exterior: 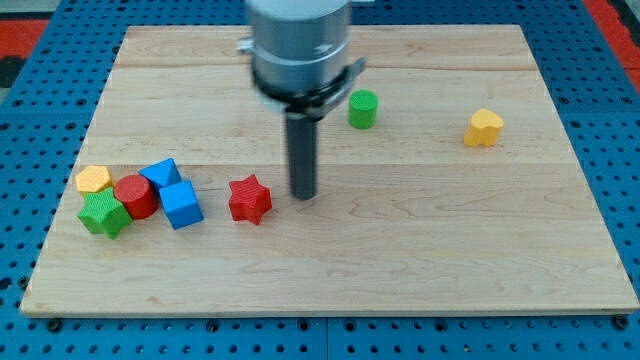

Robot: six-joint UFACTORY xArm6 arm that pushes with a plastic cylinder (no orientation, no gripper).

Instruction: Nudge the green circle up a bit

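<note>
The green circle (363, 108) stands on the wooden board (400, 250) right of the view's centre, near the top. My tip (303, 196) rests on the board below and to the left of the green circle, well apart from it. The tip is just right of the red star (250, 199), with a small gap between them.
A yellow block (484, 128) sits at the view's right. A cluster lies at the left: a yellow hexagon (93, 179), a green star (104, 214), a red circle (134, 196) and two blue blocks (160, 174) (181, 204). The arm's grey body (300, 45) hangs over the top centre.
</note>
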